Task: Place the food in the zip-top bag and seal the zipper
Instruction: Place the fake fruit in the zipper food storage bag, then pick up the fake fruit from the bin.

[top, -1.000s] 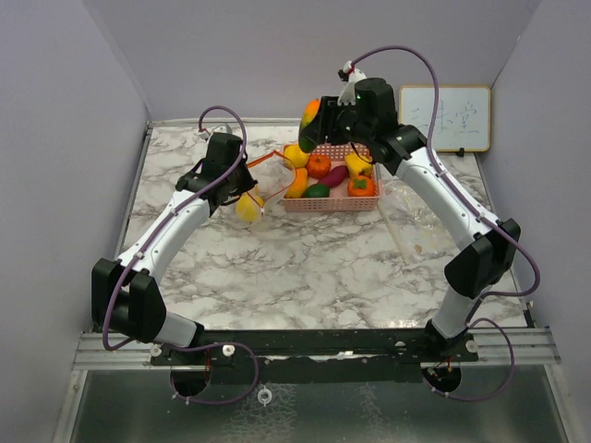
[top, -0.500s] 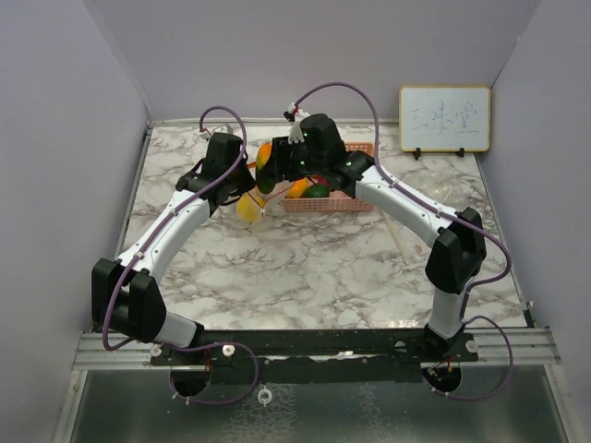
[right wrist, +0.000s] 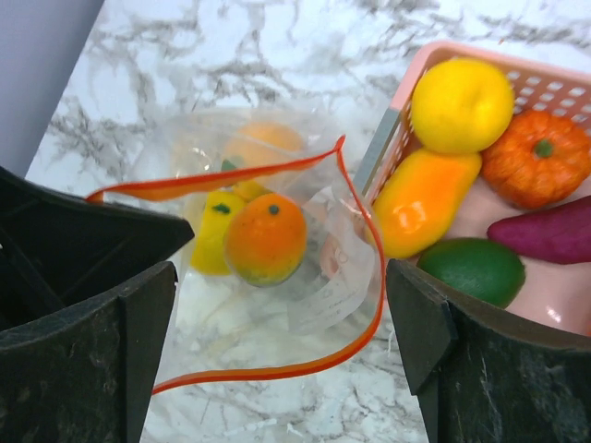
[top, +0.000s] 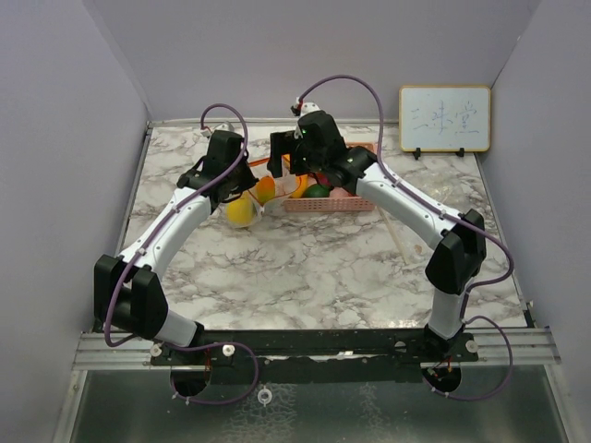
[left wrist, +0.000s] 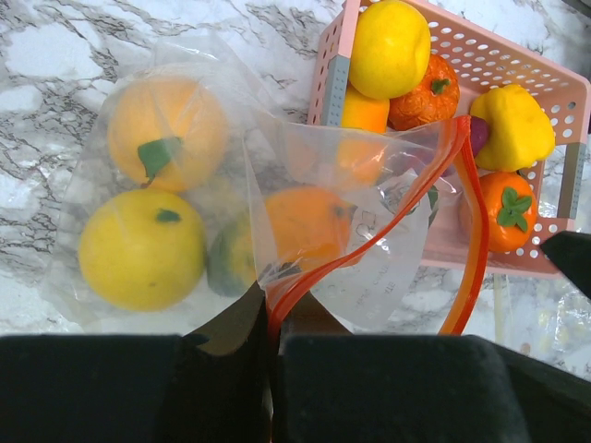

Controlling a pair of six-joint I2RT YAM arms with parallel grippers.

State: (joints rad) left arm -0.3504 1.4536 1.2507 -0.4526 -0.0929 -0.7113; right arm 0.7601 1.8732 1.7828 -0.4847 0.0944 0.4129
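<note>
1. a second ago the right fingers (right wrist: 83, 369) held an orange-and-green fruit high over the pink basket (right wrist: 380, 152). half a second ago they had swung it left toward the bag. now they are spread wide and empty, right above the bag's mouth.
2. that orange fruit (right wrist: 266, 238) now lies inside the zip-top bag (left wrist: 355, 272), in plain sight through the open mouth. a yellow fruit (left wrist: 141, 249) and a second orange piece (left wrist: 166, 120) sit beside it under the clear plastic.
3. the left fingers (left wrist: 138, 388) are clenched on the near run of the zipper (left wrist: 471, 231), which holds the mouth up and open in a loop. the left arm sits much where it was in the earlier overhead views.
4. the bag rests on the table (top: 305, 268) just beside the basket's left wall, with its mouth turned toward the basket.
5. for the task, one more piece of food is in. the basket holds several others: a yellow round one (right wrist: 462, 103), a small pumpkin (right wrist: 536, 159), a green one (right wrist: 471, 269) and a purple one (right wrist: 545, 235).
6. so loading looks only partway done and the zipper is not yet pressed shut. the next move is likely the right arm going back to the basket while the left hand holds the mouth open.
</note>
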